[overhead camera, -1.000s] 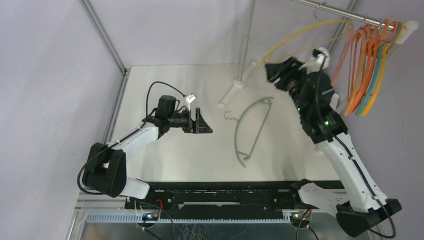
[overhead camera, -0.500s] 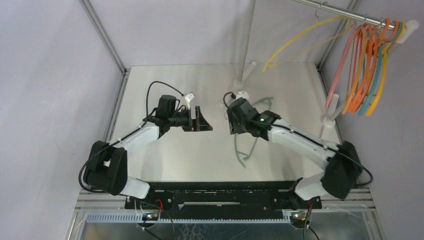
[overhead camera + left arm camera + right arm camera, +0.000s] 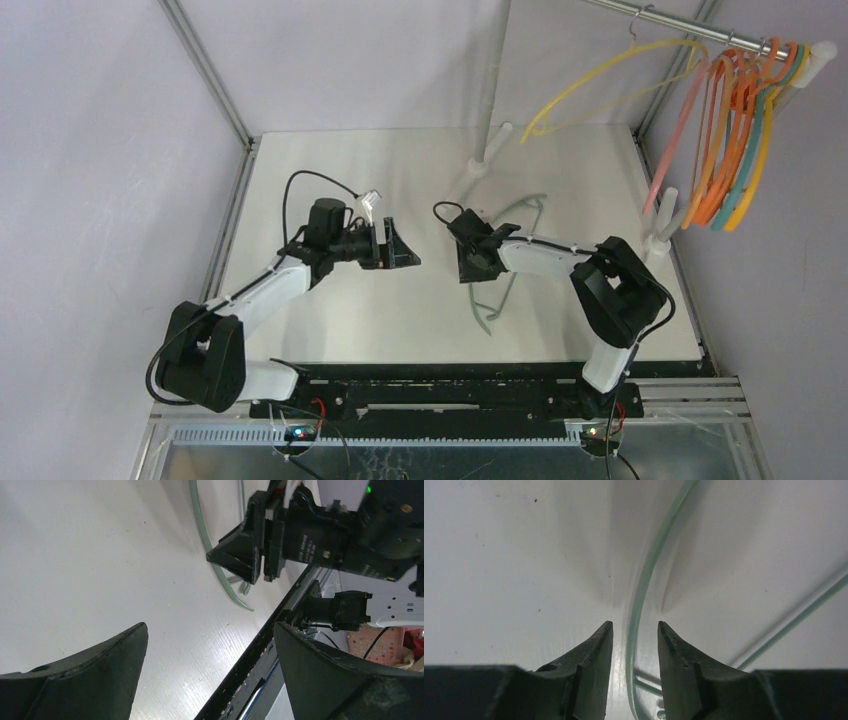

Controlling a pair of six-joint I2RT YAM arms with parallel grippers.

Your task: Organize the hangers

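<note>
a thin pale green plastic hanger (image 3: pixel 642 587) lies flat on the white worktop (image 3: pixel 330 160), right of the middle. the right arm (image 3: pixel 545 255) stretches low and leftward over it, the right fingers (image 3: pixel 591 655) straddling its curved bar, close on either side without touching. opposite, the left arm (image 3: pixel 265 290) hovers, the left fingers (image 3: pixel 100 665) spread wide, grasping nothing.

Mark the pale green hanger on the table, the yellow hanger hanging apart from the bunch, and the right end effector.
pale green hanger (image 3: pixel 647 575): right wrist view, curved rod.
yellow hanger (image 3: pixel 600 67): top external view, upper arc.
right end effector (image 3: pixel 634 625): right wrist view, midway between fingertips.
</note>
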